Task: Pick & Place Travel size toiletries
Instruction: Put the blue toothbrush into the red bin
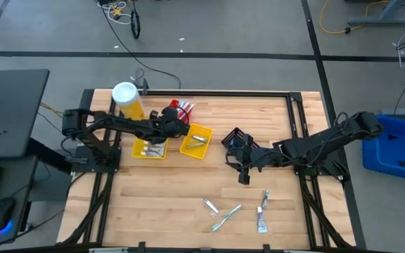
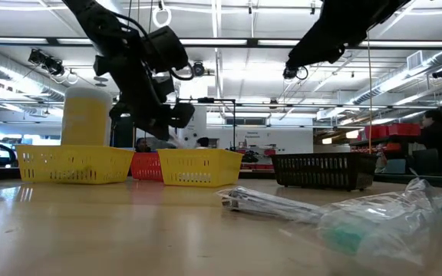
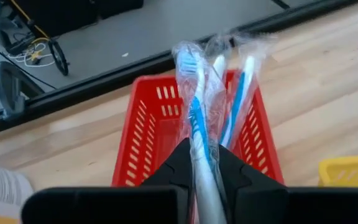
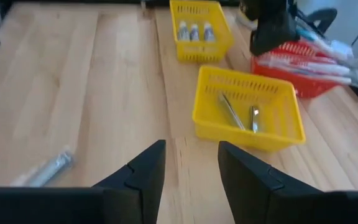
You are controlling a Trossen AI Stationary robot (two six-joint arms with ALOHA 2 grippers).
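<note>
Nearest you, loose wrapped toiletries (image 1: 238, 209) lie on the desk (image 1: 153, 197), and just beyond them your right gripper (image 4: 191, 165) hovers with fingers apart and nothing between them. Farther back, your left gripper (image 3: 205, 163) is clamped on a wrapped blue toothbrush (image 3: 197, 118) above the red bin (image 3: 151, 137). The crinkly wrapper may cling to the fingers on release, or the long brush may tip over the bin's rim onto the desk.

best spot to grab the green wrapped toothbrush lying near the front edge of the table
Probably mid-handle, coming straight down from above. The green toothbrush in clear wrap lies flat and diagonal on the bare wooden table, so the open right claw should turn its fingers across the handle; the neighbouring small wrapped toiletry lies close.
</note>
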